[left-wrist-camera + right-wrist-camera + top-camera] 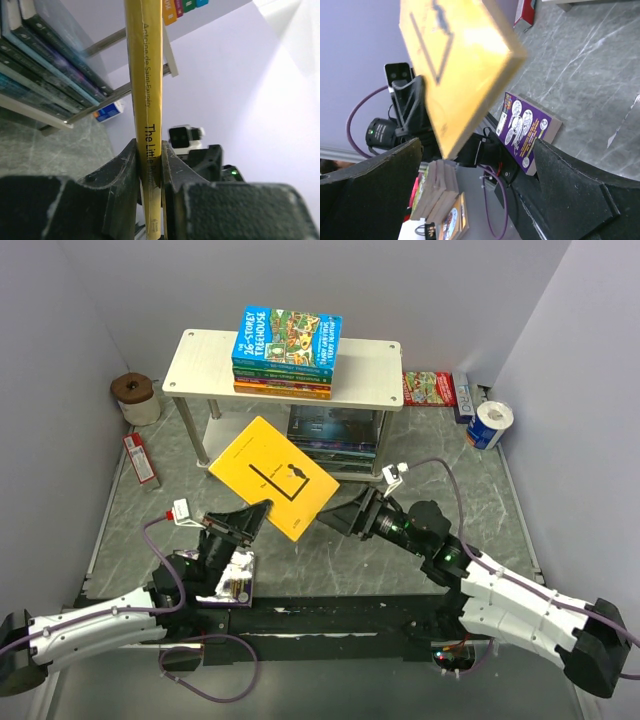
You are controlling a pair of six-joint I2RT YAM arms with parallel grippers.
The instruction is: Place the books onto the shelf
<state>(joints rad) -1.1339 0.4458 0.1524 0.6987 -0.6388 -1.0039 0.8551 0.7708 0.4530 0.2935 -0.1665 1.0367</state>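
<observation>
The shelf (370, 375) stands at the back, with a stack of books (287, 345) on its pale top board and more books (335, 435) on the lower tier. A yellow book (272, 475) hangs tilted in front of it. My left gripper (248, 520) is shut on the yellow book's near corner. The left wrist view shows the yellow spine (145, 75) pinched between the fingers (122, 170). My right gripper (338, 515) is open beside the book's right edge, not touching the yellow book (455, 65). A purple book (525, 130) lies on the table by the left arm.
A red-and-white carton (140, 458) and a brown-topped roll (135, 395) sit at the left. A red-green packet (428, 388) and a blue-white roll (490, 425) are at the back right. Walls close in on three sides. A small pile of books (437, 195) shows low in the right wrist view.
</observation>
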